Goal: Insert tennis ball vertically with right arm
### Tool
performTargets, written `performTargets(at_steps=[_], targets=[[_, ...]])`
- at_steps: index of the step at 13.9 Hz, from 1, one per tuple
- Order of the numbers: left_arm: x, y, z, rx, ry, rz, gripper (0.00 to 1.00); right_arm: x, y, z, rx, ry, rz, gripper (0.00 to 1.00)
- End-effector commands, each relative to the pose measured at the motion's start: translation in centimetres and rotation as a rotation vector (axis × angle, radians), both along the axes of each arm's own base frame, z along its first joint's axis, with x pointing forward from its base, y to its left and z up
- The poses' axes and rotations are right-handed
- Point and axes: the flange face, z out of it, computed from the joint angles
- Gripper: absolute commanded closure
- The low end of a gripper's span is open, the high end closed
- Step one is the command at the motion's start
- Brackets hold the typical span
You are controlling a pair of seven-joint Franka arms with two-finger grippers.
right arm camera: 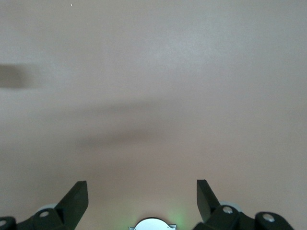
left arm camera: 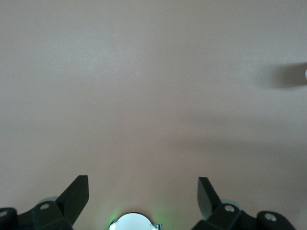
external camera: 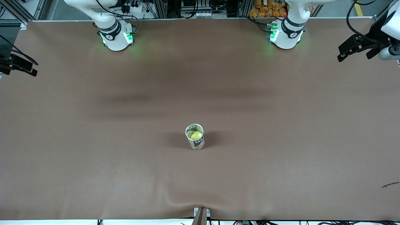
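Nearest the front camera stands the can (external camera: pixel 194 136), upright on the brown table cover (external camera: pixel 93 156), about midway between the two arms' ends. Its mouth faces straight up, and I can see the tennis ball (external camera: pixel 196 135) sitting down inside it, yellow-green just below the rim. From how things lie, I judge the insertion done — the ball is in, the tube has not tipped, and nothing else on the table needs moving.

That would explain where I find the arms. Both are pulled up and well away from the can, out toward their own ends of the table, so neither hangs over the tube where a stray motion could knock it. The right gripper (right arm camera: pixel 142 201) looks down on bare cover with its fingers spread wide and nothing between them; released, as I would expect once the ball has been dropped in from above. The left gripper (left arm camera: pixel 143 200) is likewise spread and empty over bare cover — this arm simply waits, having no part in the job. A sliver of something pale with a dark shadow shows at the edge of the left wrist view; I take it for the can, but cannot say for certain.

If anything remains for me, it is only to confirm the ball has settled and leave the can undisturbed.
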Motion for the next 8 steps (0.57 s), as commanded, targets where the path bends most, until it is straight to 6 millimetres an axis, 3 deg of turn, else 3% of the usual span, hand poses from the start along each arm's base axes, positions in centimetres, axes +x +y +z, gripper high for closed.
performTargets(at_steps=[1, 4, 8], targets=[[0.5, -0.3, -0.2, -0.013, 0.002, -0.009, 0.00, -0.2, -0.1, 0.2, 0.000, 0.002, 0.010, 0.00], [1.5, -0.2, 0.2, -0.022, -0.007, 0.004, 0.00, -0.2, -0.1, 0.1, 0.000, 0.004, 0.010, 0.00], [1.4, -0.1, 0.4, -0.023, -0.005, 0.010, 0.00, -0.2, -0.3, 0.1, 0.000, 0.007, 0.006, 0.00]])
